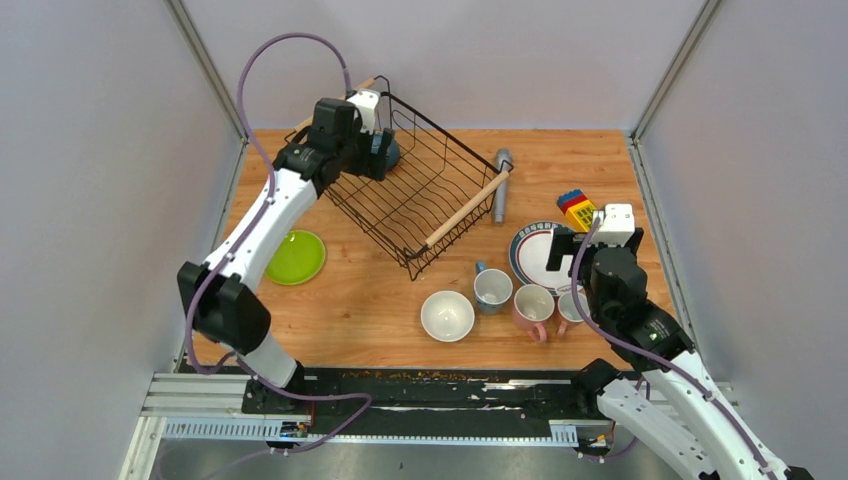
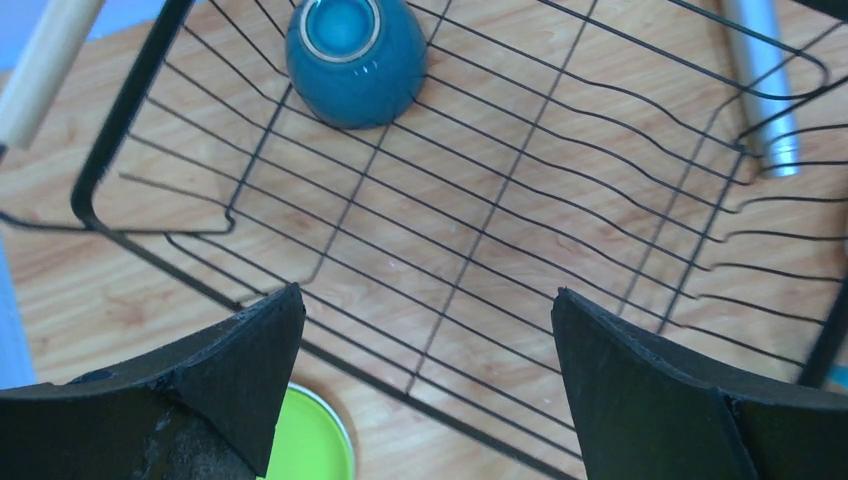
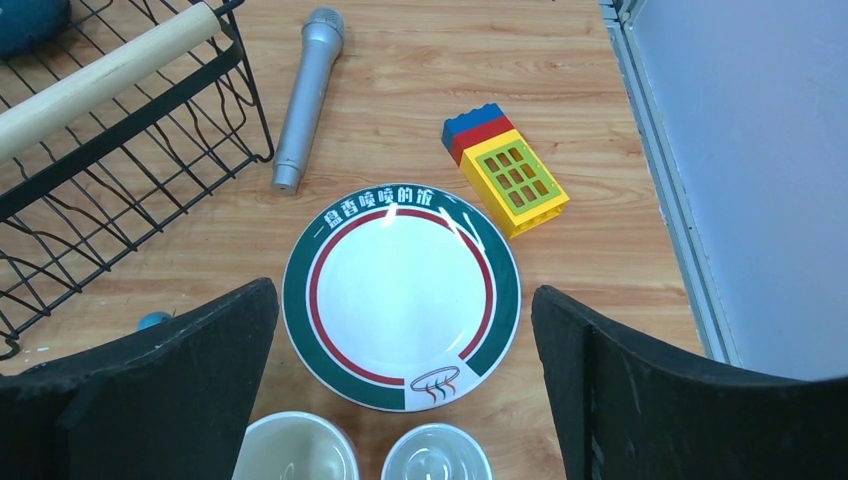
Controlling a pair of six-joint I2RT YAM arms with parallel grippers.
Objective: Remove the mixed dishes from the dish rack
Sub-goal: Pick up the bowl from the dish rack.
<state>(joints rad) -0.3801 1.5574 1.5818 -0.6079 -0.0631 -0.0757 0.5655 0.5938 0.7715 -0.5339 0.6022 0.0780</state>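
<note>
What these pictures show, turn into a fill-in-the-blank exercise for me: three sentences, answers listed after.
The rack holds only ____ dish, a teal bowl.
The plate left of the rack is ____.
The left gripper and the right gripper are both ____.
Missing words: one; green; open.

The wooden table (image 1: 380, 300) carries the rack (image 1: 467, 209) at the back, with a green plate (image 1: 295, 257) to its left and a grey cylinder (image 1: 502, 185) just to its right. Further right sit a toy block (image 1: 577, 209) and a patterned plate (image 1: 530, 255). Nearer us, in a row, are a white bowl (image 1: 447, 316), a blue-grey mug (image 1: 493, 289) and two pink mugs (image 1: 533, 303).
</note>
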